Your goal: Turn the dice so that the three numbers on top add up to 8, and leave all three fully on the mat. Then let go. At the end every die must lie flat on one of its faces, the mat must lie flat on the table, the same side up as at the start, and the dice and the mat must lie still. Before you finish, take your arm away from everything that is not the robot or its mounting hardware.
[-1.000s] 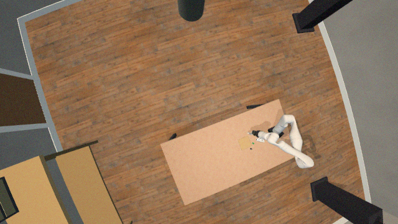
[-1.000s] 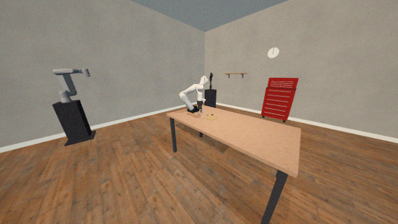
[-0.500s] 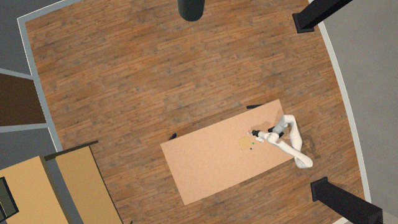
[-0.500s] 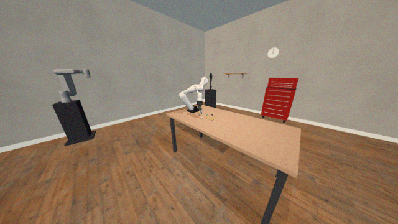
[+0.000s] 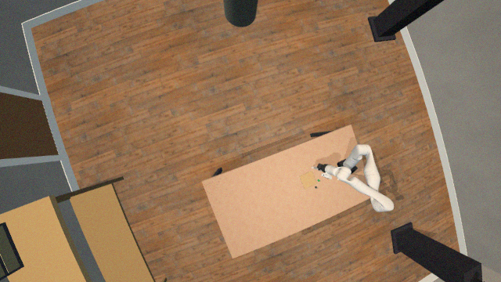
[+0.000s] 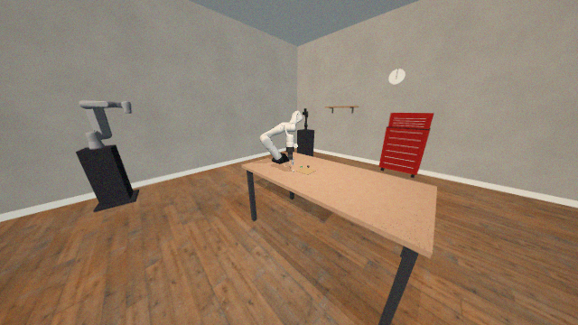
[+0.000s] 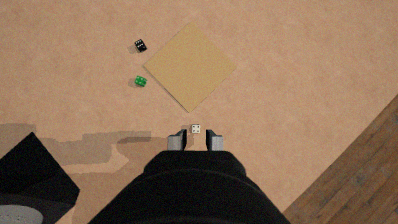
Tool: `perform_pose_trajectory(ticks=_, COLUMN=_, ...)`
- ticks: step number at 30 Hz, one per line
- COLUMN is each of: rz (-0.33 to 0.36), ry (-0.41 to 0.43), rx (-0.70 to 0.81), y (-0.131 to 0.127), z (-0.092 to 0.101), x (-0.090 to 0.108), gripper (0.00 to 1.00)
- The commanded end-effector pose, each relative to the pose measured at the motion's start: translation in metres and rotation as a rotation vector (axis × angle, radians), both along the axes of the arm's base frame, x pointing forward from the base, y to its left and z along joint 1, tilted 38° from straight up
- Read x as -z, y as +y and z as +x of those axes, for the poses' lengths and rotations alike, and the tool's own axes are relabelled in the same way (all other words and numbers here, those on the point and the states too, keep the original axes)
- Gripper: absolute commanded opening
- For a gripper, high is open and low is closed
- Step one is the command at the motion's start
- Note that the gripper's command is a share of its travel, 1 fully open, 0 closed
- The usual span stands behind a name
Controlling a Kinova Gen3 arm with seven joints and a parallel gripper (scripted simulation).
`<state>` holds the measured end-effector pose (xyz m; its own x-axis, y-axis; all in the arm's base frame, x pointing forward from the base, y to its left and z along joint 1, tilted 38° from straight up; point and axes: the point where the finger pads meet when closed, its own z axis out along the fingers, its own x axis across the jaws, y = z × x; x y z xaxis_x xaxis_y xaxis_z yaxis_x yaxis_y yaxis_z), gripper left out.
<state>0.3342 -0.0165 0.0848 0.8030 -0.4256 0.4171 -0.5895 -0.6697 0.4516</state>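
A tan square mat (image 7: 190, 66) (image 5: 308, 179) (image 6: 307, 171) lies flat on the table (image 7: 310, 70) (image 5: 254, 211) (image 6: 370, 199). All three dice lie off the mat. A white die (image 7: 196, 129) lies near the mat's closest corner, showing four pips. A green die (image 7: 141, 80) (image 5: 318, 181) and a black die (image 7: 140, 45) (image 5: 316, 187) lie left of the mat. My gripper (image 7: 196, 136) (image 5: 315, 168) (image 6: 292, 165) is low over the table and partly open. The white die sits just past its fingertips, in line with the gap, with space on both sides.
The arm's dark base (image 7: 30, 175) is at the lower left of the wrist view. The table's edge and the wood floor (image 7: 360, 180) are at the lower right. A red tool cabinet (image 6: 405, 142) and a second arm on a pedestal (image 6: 101, 135) stand far off.
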Motion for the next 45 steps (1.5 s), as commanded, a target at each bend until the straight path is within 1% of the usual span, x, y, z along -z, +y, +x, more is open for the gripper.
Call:
perform_pose_trajectory(ticks=1, rz=0.005, ry=-0.010, rx=0.013, y=0.000, z=0.000, x=0.001, gripper=0.64)
perform_pose_trajectory(ticks=28, rz=0.005, ry=-0.010, rx=0.013, y=-0.001, z=0.000, x=0.002, gripper=0.64)
perform_pose_trajectory(ticks=45, rz=0.005, ry=-0.010, rx=0.014, y=-0.009, z=0.001, x=0.014, gripper=0.64)
